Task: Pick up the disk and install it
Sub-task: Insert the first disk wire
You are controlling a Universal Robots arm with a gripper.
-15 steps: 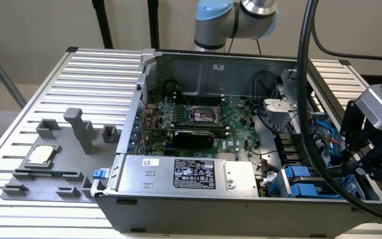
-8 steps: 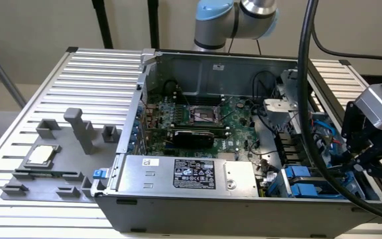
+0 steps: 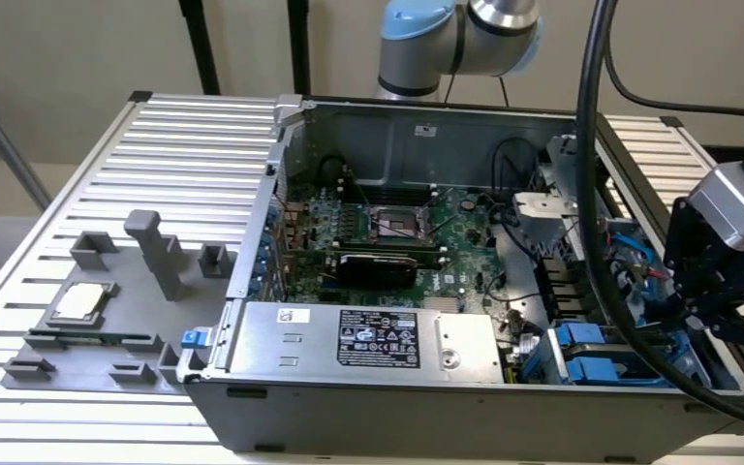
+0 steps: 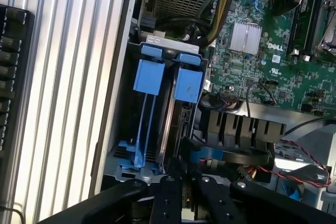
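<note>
Closest to the wrist camera, the black gripper (image 4: pixel 186 182) hangs over the drive bay (image 4: pixel 168 41); I cannot tell whether it is wide, narrow or holding anything. Just past it the disk (image 4: pixel 187 85) stands on edge in the bay, in the slot farther from the case wall. Its bright blue carrier end faces out of the bay, and a thin silver-grey edge of the drive body runs down behind that. The label side is hidden. In the slot next to the wall sits a second blue carrier (image 4: pixel 147 77), with blue rails running down into the bay.

The case (image 3: pixel 476 417) lies open on the slatted surface (image 3: pixel 178 136) and takes up the half on the exterior view's right. The bay fills the case corner nearest the exterior camera, on that view's right. Also inside are a green motherboard (image 3: pixel 398 228) on the floor of the case, a silver power supply (image 3: pixel 346 339) with a black label along the near wall just beside the bay, and red and blue wires (image 3: pixel 631 254) past the bay.

A grey tray (image 3: pixel 81 368) lies at the surface's near corner on the exterior view's left, well apart from the bay. It holds a small square silver chip (image 3: pixel 81 302) in a pocket, and a tall grey post (image 3: pixel 152 247) stands upright on it
</note>
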